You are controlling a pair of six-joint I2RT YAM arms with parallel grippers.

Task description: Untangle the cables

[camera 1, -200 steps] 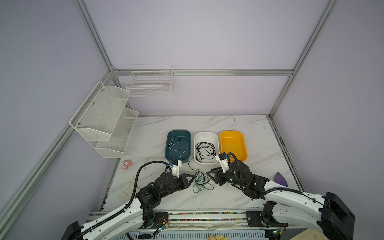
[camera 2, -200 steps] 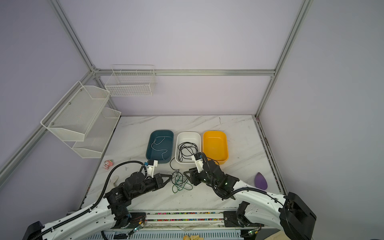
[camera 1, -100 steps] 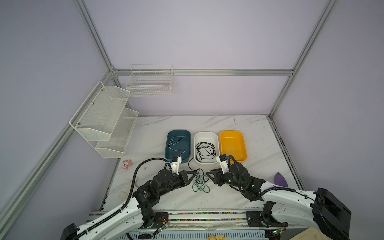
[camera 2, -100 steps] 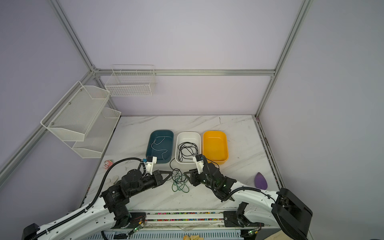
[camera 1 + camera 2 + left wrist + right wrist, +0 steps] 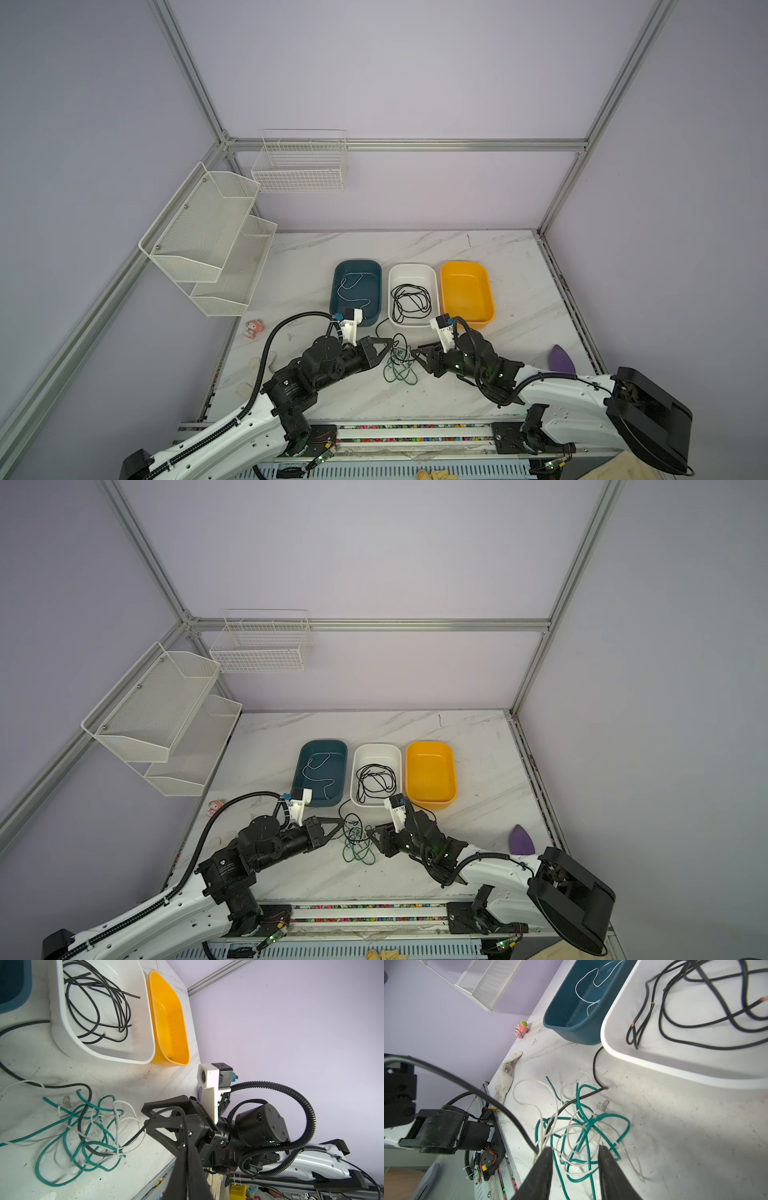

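Two robot arms met over a tangle of cables [image 5: 399,362] on the near part of a marble table [image 5: 519,291], just in front of three trays set side by side. The knot of dark green, white and black strands looped through one another lay on the tabletop between the two grippers in both top views. The left gripper [image 5: 390,341] was fully closed, its tips pinching the end of a thin black cable [image 5: 136,1134]. In the left wrist view, that cable arched up from the jaws and dropped back into the heap. The right gripper [image 5: 574,1150] faced it from the opposite side with its jaws partly apart. In the right wrist view its two fingers [image 5: 544,1165] straddled green and white loops at the edge of the heap, with nothing clamped between them. A black strand [image 5: 594,1064] curved from the knot across the table to the foot of the white tray [image 5: 391,291], which held loose coils of black cables [image 5: 411,297]. To its left in the top views, the teal tray [image 5: 371,278] held a single white cable [image 5: 353,291]; to its right stood the yellow tray [image 5: 467,291]. A small pink toy [image 5: 253,328] lay near the table's left edge and a purple object [image 5: 561,359] near its right edge, both well apart from the knot.
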